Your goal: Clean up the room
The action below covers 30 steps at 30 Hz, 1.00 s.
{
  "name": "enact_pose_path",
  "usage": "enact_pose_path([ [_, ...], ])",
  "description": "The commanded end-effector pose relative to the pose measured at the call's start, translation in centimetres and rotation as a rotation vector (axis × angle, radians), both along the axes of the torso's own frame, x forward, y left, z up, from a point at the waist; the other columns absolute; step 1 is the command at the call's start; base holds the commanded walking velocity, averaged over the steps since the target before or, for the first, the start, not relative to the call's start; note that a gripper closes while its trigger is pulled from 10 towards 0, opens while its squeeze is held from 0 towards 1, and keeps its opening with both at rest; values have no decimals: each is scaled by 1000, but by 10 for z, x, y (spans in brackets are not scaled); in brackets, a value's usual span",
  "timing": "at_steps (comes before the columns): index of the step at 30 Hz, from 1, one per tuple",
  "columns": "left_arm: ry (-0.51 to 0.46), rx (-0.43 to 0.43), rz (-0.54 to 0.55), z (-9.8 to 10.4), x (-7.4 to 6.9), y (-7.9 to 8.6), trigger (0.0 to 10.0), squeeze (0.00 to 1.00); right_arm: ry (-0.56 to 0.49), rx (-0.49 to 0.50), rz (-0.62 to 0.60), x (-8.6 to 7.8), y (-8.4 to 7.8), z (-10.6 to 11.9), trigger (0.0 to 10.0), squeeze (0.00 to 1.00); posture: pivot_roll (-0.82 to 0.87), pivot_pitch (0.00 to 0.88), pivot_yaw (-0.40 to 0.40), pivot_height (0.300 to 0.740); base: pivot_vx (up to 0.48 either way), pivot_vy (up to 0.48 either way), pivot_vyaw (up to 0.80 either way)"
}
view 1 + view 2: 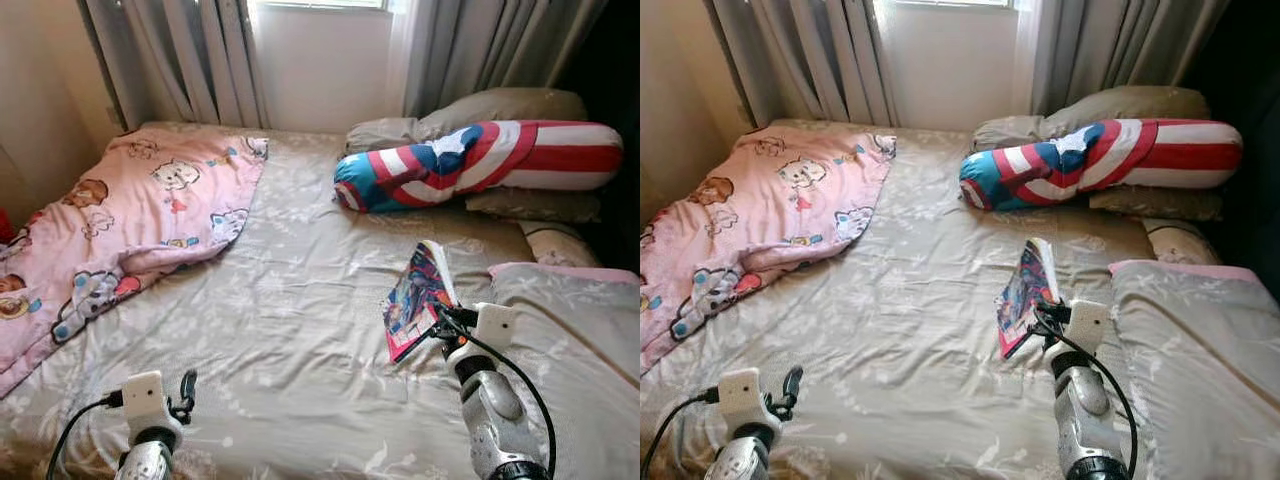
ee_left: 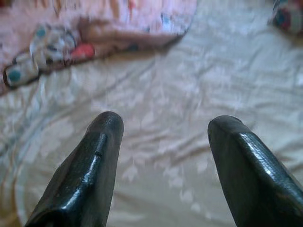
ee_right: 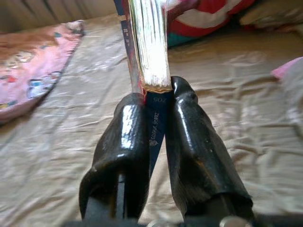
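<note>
While the right gripper [image 3: 154, 127] is pinching a book [image 1: 420, 296] between closed fingers at four o'clock on the bed [image 1: 300, 300], the left gripper [image 2: 163, 156] is hovering open and empty, so tidying is looking barely begun, the pink blanket [image 1: 130, 220] still lying rumpled at ten o'clock.

The bed [image 1: 300, 300] is covered by a beige cloth sheet, creased, with a soft sheen and a faint floral print, and a pink printed cloth blanket [image 1: 120, 220] of matt look is spread at one corner. A book [image 1: 420, 295] with a glossy printed paper cover and pale paper page edges is clamped by the right gripper [image 3: 158, 113], whose black fingers [image 3: 194, 151] are seen as smooth, shiny plastic or rubber. The bolster [image 1: 480, 160] is wrapped in smooth striped cloth, and the arm [image 1: 495, 420] is finished in dull silver metal.
</note>
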<state>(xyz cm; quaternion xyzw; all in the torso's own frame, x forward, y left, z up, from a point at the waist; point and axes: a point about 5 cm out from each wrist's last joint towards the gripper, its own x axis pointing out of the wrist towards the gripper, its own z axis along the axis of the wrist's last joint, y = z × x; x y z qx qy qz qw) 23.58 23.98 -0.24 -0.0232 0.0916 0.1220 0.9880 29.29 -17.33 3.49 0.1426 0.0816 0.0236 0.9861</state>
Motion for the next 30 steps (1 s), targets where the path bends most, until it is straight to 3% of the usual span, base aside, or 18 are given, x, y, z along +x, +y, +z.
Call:
enact_pose_path([
  [1, -31, 4, -5, 4, 2, -1, 10000, 0, -54, 7, 30, 5, 3, 11, 10000, 0, 3, 0, -11, 731, 0, 0, 0],
  [7, -67, 12, -19, 12, 6, -2, 10000, 0, -48, 21, 71, 1, 10, 9, 10000, 0, 7, 0, -4, 731, 0, 0, 0],
  [13, -92, 27, -36, 20, 10, 1, 10000, 0, 1, -12, -33, 3, 0, 3, 10000, 0, 24, 0, 13, 706, 0, 0, 0],
  [21, -84, 45, -53, 22, 5, 4, 10000, 0, -1, 0, -76, -1, -3, 1, 10000, 0, 42, 0, 22, 672, 0, 0, 0],
  [30, -78, 62, -72, 24, 1, 5, 10000, 0, 13, -1, -96, -4, -4, -2, 10000, 0, 50, 0, 30, 672, 0, 0, 0],
])
